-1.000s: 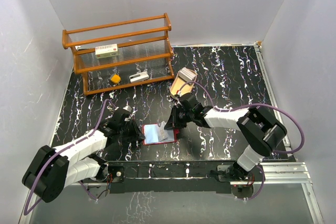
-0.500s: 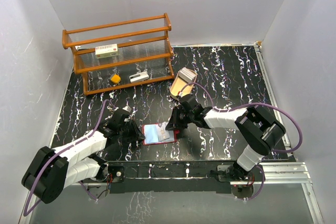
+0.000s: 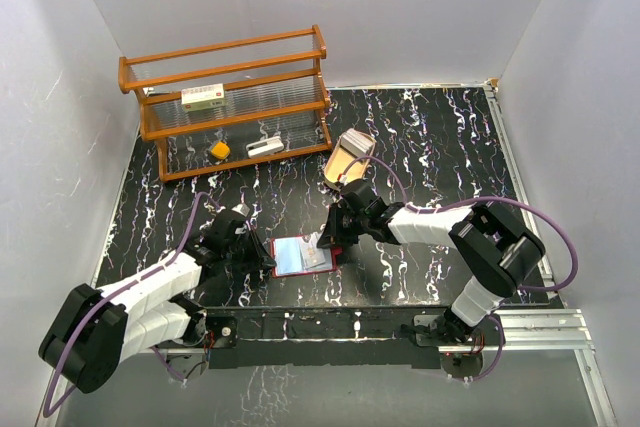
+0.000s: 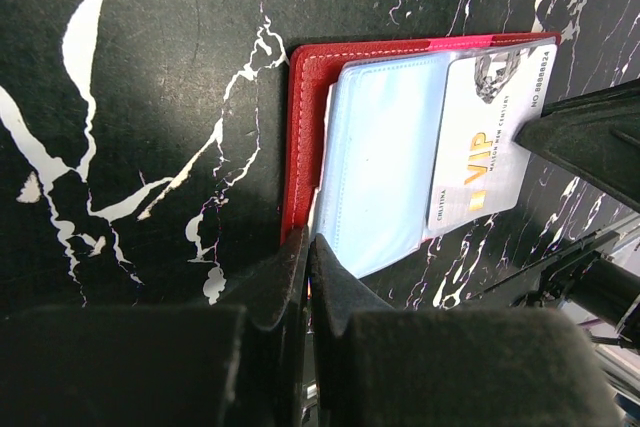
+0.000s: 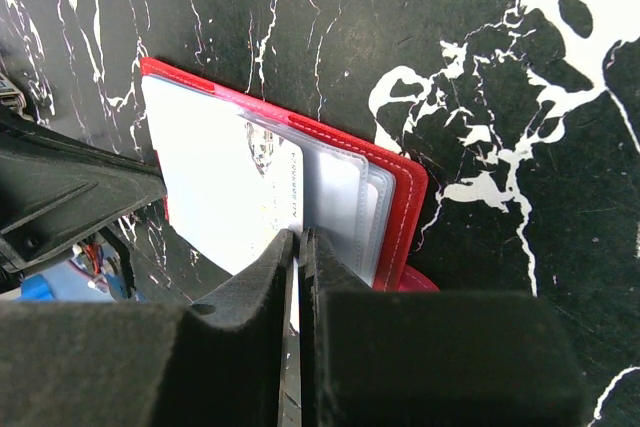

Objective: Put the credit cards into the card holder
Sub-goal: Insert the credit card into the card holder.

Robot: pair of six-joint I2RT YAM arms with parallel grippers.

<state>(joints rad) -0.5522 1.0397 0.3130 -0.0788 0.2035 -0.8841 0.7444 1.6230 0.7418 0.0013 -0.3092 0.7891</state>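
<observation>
Left wrist: left gripper [image 4: 306, 245] jaws pinched shut on stitched red edge of card holder [image 4: 303, 107] (glossy clear pockets splayed open, flat on table). Right gripper [image 5: 298, 239] jaws nipped tight on stiff white credit card [image 4: 488, 137] lying across pockets. Around: black marbled table [image 3: 440, 137], wooden rack [image 3: 230, 97], tan tray [image 3: 348, 159].

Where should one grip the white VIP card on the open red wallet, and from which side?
Pinch the white plastic VIP card at its long edge opposite the pale blue sleeves, coming low from that side: it lies flat, so probably only edges offer hold.
</observation>
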